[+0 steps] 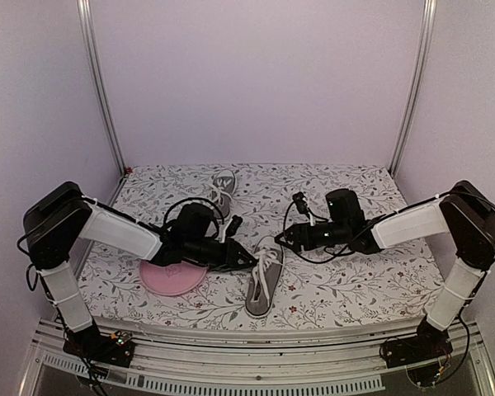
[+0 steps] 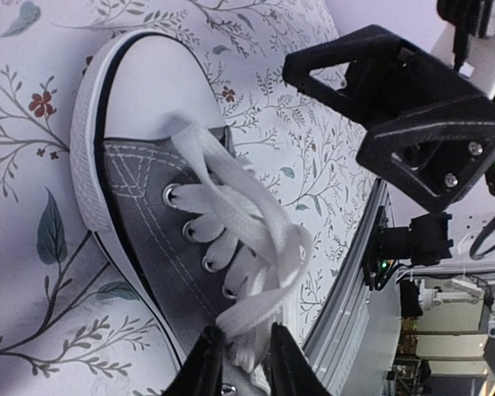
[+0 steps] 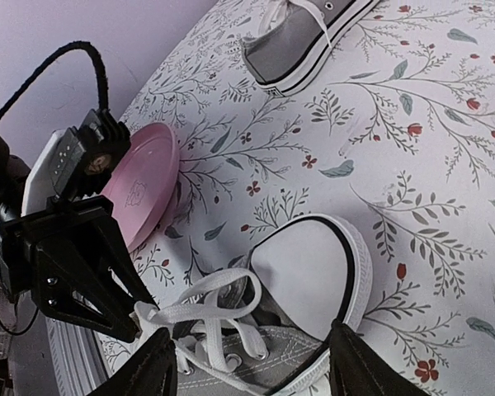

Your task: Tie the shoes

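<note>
One grey shoe [image 1: 262, 285] with a white toe cap lies near the table's front edge, its white laces [image 2: 247, 239] loose over the eyelets. My left gripper [image 2: 247, 363] is at the shoe's lace area, its two black fingers pressed against a strand of lace that fills the gap between them. From the right, my right gripper [image 3: 249, 330] hangs over the same shoe [image 3: 313, 280], open wide, a finger on either side of its front part and nothing gripped. The second shoe [image 1: 223, 186] lies farther back, by itself.
A round pink plate [image 1: 173, 278] sits on the floral cloth just left of the near shoe, under my left arm. The two grippers are close together above the shoe. Walls and metal posts close in the back and sides.
</note>
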### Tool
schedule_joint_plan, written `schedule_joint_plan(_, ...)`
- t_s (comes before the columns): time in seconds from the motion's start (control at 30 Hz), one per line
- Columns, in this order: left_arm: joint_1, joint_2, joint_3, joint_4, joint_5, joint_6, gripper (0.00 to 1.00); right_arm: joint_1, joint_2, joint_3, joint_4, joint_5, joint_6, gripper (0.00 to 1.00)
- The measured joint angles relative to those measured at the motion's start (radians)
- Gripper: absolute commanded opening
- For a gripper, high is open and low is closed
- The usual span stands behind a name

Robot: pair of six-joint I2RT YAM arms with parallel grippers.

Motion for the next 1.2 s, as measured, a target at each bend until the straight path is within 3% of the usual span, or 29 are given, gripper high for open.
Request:
schedule_joint_plan(0.2,0.000,0.001,-0.002,0.009,0.013,-0.014,0.00,-0.027,0.092,0.079,0.008,-0.046,-0.055,0.64)
schedule_joint_plan(0.83,0.001,-0.004,-0.101,0.114,0.019,-0.040,0.00,-0.044,0.275,0.248,-0.042,-0.269,-0.109,0.63)
schedule_joint_plan(1.2,0.001,-0.004,-0.101,0.131,0.025,-0.040,0.00,-0.014,0.340,0.313,-0.050,-0.374,-0.118,0.56)
